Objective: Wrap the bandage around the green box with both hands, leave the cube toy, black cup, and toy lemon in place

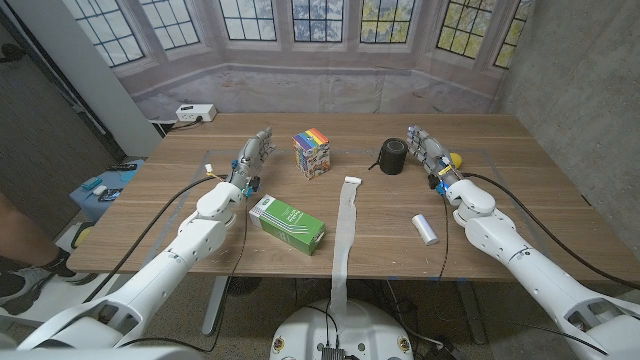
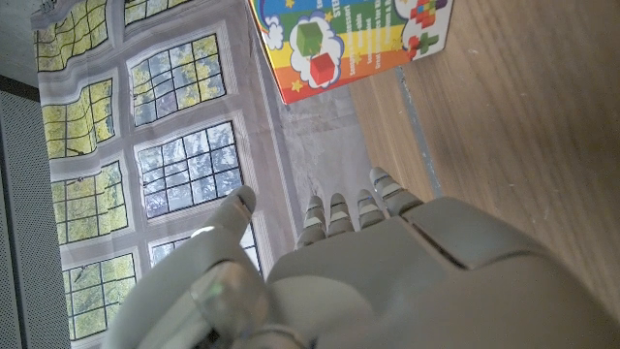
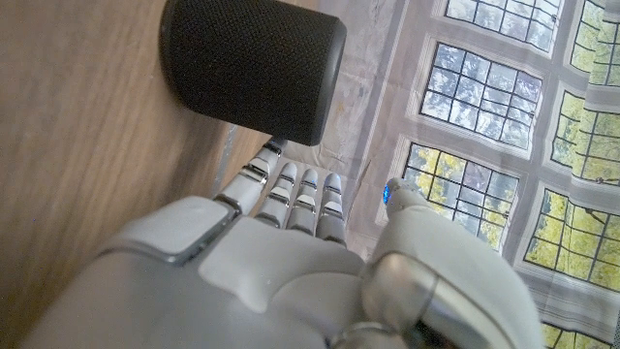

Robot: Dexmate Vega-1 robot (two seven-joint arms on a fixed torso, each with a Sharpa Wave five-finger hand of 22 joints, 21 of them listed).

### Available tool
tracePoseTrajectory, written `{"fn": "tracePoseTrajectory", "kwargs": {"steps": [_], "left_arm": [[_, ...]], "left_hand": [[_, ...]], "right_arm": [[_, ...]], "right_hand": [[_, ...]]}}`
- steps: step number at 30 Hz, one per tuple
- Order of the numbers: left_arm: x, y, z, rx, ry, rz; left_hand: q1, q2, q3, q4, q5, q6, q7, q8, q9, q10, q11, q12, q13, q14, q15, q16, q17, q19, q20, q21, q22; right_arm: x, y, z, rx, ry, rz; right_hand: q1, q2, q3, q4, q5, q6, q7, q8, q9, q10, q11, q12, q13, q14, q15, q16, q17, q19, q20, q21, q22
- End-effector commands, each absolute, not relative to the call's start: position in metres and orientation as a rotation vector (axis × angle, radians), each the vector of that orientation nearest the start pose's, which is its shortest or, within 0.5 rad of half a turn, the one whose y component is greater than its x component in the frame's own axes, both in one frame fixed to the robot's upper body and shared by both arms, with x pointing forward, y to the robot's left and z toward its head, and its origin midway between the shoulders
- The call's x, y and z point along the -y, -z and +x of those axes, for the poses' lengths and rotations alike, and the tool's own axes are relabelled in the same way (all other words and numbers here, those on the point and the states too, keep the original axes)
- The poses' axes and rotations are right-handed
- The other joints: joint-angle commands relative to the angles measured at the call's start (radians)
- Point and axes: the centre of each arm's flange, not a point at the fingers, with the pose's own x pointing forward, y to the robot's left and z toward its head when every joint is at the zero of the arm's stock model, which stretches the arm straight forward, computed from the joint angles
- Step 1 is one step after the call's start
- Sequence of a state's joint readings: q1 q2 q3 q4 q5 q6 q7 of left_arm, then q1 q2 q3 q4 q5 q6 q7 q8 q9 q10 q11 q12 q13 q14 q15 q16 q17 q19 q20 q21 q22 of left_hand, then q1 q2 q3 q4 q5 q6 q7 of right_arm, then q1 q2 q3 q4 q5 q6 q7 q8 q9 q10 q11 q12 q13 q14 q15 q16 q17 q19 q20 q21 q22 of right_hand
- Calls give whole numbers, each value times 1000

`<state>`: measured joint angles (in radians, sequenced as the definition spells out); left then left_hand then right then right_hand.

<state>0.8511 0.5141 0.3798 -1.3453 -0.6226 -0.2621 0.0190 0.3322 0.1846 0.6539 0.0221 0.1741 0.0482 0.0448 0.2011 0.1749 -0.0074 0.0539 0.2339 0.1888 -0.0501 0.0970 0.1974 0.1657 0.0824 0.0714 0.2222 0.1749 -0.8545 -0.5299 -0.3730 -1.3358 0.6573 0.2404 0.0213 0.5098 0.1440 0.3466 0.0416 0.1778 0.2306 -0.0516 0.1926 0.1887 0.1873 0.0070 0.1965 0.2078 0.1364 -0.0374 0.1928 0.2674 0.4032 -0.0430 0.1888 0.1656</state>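
Note:
The green box [image 1: 288, 223] lies on its side near the table's front edge. Right of it, a white bandage strip [image 1: 346, 225] runs from mid-table down over the front edge. A small white roll [image 1: 427, 229] lies further right. My left hand [image 1: 252, 158] is at the back left with fingers straight and apart, holding nothing, beside the rainbow cube toy [image 1: 312, 153] [image 2: 354, 39]. My right hand [image 1: 428, 152] is likewise open between the black cup [image 1: 392, 157] [image 3: 254, 63] and the toy lemon [image 1: 455, 158], which it partly hides. Both hands [image 2: 387, 271] [image 3: 291, 262] are well behind the box and the strip.
The wooden table [image 1: 520, 190] has bare room at front left and front right. A white power strip [image 1: 195, 113] sits on the table's back left corner. A low stand with blue items [image 1: 100, 187] is off the left edge.

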Motion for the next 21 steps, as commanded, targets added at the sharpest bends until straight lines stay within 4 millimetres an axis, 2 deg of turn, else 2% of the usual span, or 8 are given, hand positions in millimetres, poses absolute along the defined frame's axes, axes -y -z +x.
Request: {"fn": "tracePoseTrajectory", "kwargs": {"steps": [1, 4, 6, 12, 21], "left_arm": [[-270, 25, 644, 589, 184, -17], [-270, 24, 642, 597, 175, -33], [-270, 23, 642, 599, 176, -23], [-268, 18, 642, 602, 177, -14], [-268, 16, 641, 591, 187, 10]], "left_hand": [[13, -1, 6, -3, 7, 6, 8, 5, 4, 1, 8, 4, 5, 4, 4, 3, 4, 13, 1, 4, 1], [14, -1, 6, -4, 7, 7, 7, 4, 4, 3, 7, 5, 5, 5, 4, 2, 4, 14, 1, 3, 1], [15, -1, 6, -5, 7, 7, 6, 4, 4, 3, 6, 4, 5, 6, 4, 2, 4, 15, 1, 3, 1], [18, -2, 7, -9, 8, 8, 5, 1, 4, 3, 10, 3, 5, 7, 5, -1, 4, 15, 1, 2, 1], [20, -5, 6, -13, 8, 9, 6, 0, 5, 3, 10, 1, 5, 7, 4, -3, 4, 16, 0, 0, 1]], "right_arm": [[292, 40, 646, 505, -211, 12], [290, 38, 651, 515, -232, 4], [288, 36, 653, 521, -245, -3], [286, 29, 662, 529, -269, -18], [287, 22, 663, 539, -270, -47]], "right_hand": [[11, 1, 4, -5, 5, 11, 1, 6, 5, 11, -4, 6, 2, 8, -3, 8, 1, 8, -27, 5, 5], [13, 0, 4, -11, 4, 14, 0, 7, 5, 12, -6, 6, 2, 8, -1, 8, -2, 8, -25, 5, 5], [17, -1, 4, -18, 4, 16, 9, 7, 4, 15, 2, 8, 2, 9, 0, 9, -4, 10, -22, 5, 5], [25, -4, 4, -32, 3, 19, 17, 7, 4, 22, 2, 10, 1, 10, 2, 10, -10, 15, -17, 7, 5], [31, -3, 5, -43, 2, 20, 18, 7, 3, 22, 3, 9, 0, 10, 2, 10, -14, 16, -16, 7, 5]]}}
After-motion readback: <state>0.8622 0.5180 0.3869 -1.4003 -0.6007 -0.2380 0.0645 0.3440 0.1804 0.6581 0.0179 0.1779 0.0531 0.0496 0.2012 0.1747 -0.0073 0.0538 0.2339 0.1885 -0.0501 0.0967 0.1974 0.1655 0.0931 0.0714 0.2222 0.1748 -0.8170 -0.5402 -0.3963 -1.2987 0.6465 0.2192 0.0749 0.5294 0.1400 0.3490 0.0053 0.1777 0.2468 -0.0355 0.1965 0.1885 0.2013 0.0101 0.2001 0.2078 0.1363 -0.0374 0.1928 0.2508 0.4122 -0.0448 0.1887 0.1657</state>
